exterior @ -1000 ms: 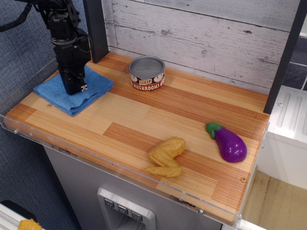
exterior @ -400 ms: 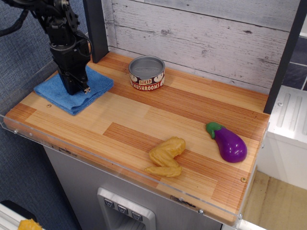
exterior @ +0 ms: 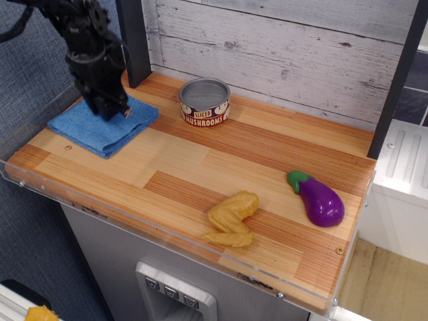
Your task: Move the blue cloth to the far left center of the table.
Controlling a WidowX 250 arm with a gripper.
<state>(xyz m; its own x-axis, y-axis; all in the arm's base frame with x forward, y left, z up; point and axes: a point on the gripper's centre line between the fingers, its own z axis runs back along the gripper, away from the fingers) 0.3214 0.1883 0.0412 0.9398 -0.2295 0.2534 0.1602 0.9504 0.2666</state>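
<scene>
blue cloth (exterior: 100,128) flat at table (exterior: 200,167) far-left edge, gripper (exterior: 112,110) just above its back part, can't tell if open or closed

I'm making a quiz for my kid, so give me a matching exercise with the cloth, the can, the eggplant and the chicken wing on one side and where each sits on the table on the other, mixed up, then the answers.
Things:
1. cloth
2. can
3. eggplant
4. chicken wing

Places on the table:
A. right end, near the edge
B. front edge, middle
C. left end, under the gripper
D. back, near the plank wall

Pairs: 1-C, 2-D, 3-A, 4-B
</scene>
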